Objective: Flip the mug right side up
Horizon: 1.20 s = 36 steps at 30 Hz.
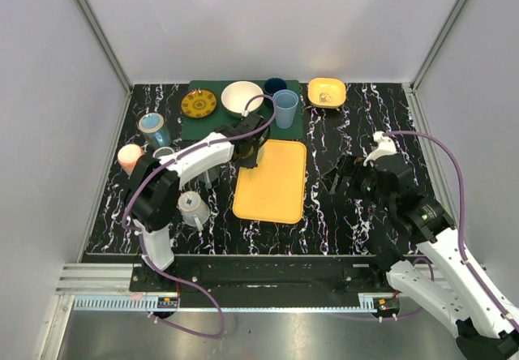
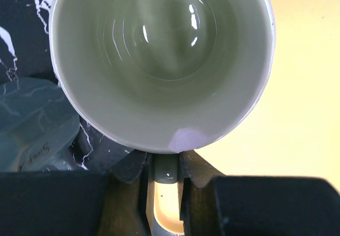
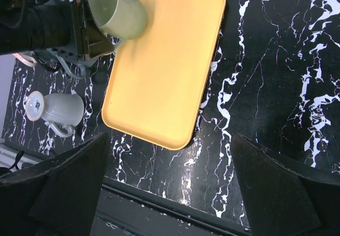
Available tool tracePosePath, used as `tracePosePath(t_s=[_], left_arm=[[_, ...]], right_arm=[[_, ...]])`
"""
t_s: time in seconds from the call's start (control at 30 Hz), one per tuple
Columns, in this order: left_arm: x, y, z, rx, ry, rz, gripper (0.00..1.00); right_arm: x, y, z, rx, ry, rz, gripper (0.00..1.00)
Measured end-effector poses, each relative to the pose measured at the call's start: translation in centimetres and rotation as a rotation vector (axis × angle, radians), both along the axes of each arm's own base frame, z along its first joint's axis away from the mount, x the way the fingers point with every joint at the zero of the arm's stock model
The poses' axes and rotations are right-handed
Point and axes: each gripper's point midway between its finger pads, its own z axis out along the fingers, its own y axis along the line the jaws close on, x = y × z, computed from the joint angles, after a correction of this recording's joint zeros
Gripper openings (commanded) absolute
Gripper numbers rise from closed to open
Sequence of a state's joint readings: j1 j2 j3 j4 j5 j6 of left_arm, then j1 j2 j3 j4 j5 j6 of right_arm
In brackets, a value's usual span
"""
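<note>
A pale green mug (image 2: 159, 60) is held by its handle (image 2: 166, 173) in my left gripper (image 2: 166, 164), which is shut on it. The mug's open mouth faces the left wrist camera. In the right wrist view the mug (image 3: 118, 10) hangs tilted over the far left corner of the yellow tray (image 3: 164, 66). In the top view my left gripper (image 1: 247, 153) sits at the tray's (image 1: 272, 182) left edge and covers the mug. My right gripper (image 3: 175, 193) is open and empty, above the table to the right of the tray (image 1: 345, 177).
A white handled jug or mug (image 1: 193, 208) stands left of the tray with its base showing. A pink cup (image 1: 130, 157) and a blue cup (image 1: 152, 125) are at the left. A green mat (image 1: 296, 121) holds a plate (image 1: 199, 103), white bowl (image 1: 242, 96) and blue tumbler (image 1: 285, 107). A yellow bowl (image 1: 326, 92) sits at the back.
</note>
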<state>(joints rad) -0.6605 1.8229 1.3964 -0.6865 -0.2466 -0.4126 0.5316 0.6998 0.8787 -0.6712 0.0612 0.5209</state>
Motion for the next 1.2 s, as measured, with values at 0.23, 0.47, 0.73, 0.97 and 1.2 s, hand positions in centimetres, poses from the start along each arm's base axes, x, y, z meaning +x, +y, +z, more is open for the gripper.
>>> tracePosePath(t_s=[0.23,0.47,0.73,0.97,1.2], left_arm=[[1.1,-1.0,-1.2,-0.007,0.026,-0.015,0.0],[1.7,-1.9,-2.0,-0.022,0.035,-0.028,0.08],[2.2,-2.3,-2.1,-0.028,0.025,-0.032,0.62],[2.3,-1.2,1.1,-0.017,-0.067,-0.003,0.99],[-0.4,1.6,15.2,-0.165,-0.42,0.125,0.99]], right_arm=[[0.0,0.0,-0.7,-0.01,0.014,0.001,1.0],[0.0,0.0,-1.7,-0.029,0.033,0.005,1.0],[0.1,0.0,-1.9,-0.035,0.032,0.008,1.0],[0.1,0.0,-2.0,-0.036,0.032,0.008,1.0],[0.0,-0.1,-2.4,-0.038,0.032,0.009,1.0]])
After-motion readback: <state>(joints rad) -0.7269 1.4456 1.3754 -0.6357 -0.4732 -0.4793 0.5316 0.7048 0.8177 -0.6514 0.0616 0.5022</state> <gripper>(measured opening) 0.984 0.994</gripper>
